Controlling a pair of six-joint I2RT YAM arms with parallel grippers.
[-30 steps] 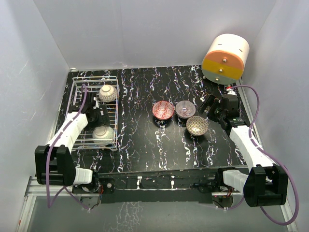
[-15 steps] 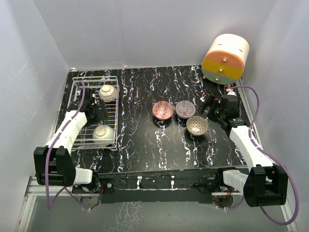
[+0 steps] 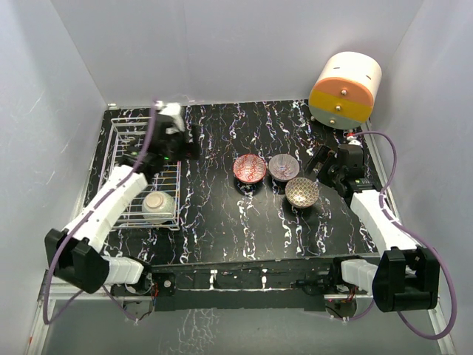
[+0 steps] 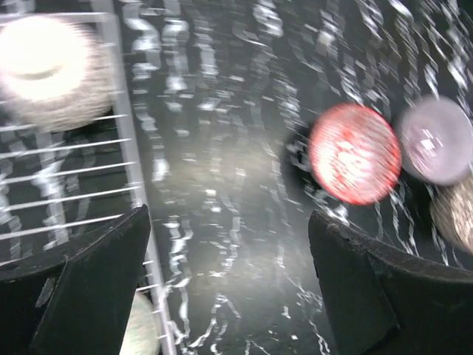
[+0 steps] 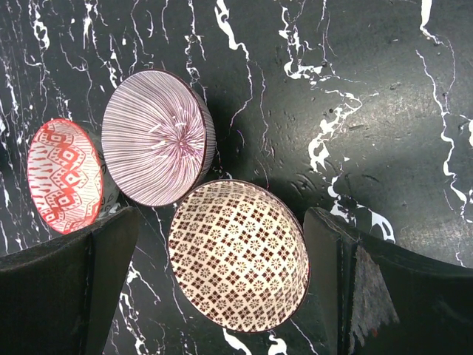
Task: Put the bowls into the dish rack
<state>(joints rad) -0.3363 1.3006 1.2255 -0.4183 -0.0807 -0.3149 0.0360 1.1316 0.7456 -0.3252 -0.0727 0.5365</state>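
Left gripper [image 4: 229, 222]: fingers spread wide, nothing between them. It is raised beside the far right corner of the dish rack [image 3: 118, 133]. Right gripper [image 5: 220, 214]: likewise wide and empty, hanging over the loose bowls.

Loaded: two bowls sit foot-up in the rack, a far bowl [image 4: 44, 65] and a near bowl [image 3: 157, 207]. Not loaded: red bowl [image 3: 250, 168], purple-grey bowl [image 3: 283, 166] and brown-lattice bowl [image 3: 301, 191]. They are clustered mid-table [image 3: 222, 222], rims touching or nearly so; I cannot tell which.

Key relation:
- From my left gripper, the red bowl lies to the right and a little toward the near edge, with bare table between us. It is the bowl closest to the rack and to this arm.
- From my right gripper, the brown-lattice bowl is directly below, framed between the fingers in the wrist view. The purple-grey bowl is just beside it and the red one is beyond that.
- The rack is well apart from my right arm, across the table.

Judgement: the right gripper is nearer a grasp and the left is nearer the rack. So I expect red to go to the left arm, or a long carry for the right.

The bowls are round, so there is no axis to align. The neighbouring rim crowds one side of the brown-lattice bowl, so a finger should drop on its free side. The rack's long axis runs near to far. My left arm hides its middle in the top view.
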